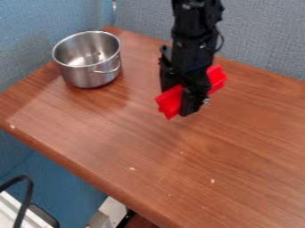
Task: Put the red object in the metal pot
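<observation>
The red object (170, 102), a bright red bar-shaped block, hangs above the wooden table in my gripper (187, 100), whose black fingers are shut on its middle. Both ends of the block stick out to either side of the fingers. The metal pot (88, 58), round, shiny and empty, stands at the table's back left corner, well to the left of the gripper. The block is lifted clear of the tabletop, right of centre.
The brown wooden table (131, 151) ends in a front-left edge, with a black cable (21, 200) on the floor below it. A blue wall stands behind the pot and table.
</observation>
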`<state>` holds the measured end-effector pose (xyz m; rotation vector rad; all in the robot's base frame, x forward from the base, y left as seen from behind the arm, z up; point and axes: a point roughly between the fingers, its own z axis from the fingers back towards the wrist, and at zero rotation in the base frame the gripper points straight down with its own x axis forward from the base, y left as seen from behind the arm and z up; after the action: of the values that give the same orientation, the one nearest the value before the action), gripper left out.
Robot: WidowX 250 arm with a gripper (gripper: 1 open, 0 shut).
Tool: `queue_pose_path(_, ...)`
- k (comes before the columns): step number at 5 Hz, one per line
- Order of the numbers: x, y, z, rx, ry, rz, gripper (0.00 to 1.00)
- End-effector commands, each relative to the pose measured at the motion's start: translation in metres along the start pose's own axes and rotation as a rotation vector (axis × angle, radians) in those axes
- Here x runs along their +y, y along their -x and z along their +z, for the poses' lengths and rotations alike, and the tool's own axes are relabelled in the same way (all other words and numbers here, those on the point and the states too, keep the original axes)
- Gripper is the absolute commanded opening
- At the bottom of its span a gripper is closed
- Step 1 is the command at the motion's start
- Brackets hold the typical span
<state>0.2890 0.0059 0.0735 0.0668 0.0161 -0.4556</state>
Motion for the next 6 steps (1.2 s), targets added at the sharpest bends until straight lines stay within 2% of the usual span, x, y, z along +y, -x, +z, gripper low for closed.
queue_pose_path(1,0.009,0.003,-0.009,-0.045,-0.005,-0.018,0.0)
queue_pose_path(2,0.002,0.0,-0.014,-0.07,-0.014,-0.022,0.0)
queue_pose_path(3,-0.002,-0.003,-0.017,-0.071,-0.008,0.003,0.0)
queue_pose_path(4,-0.001,-0.002,-0.033,-0.065,0.004,0.025,0.0)
queue_pose_path(6,0.001,0.004,-0.033,-0.063,0.012,0.064,0.0)
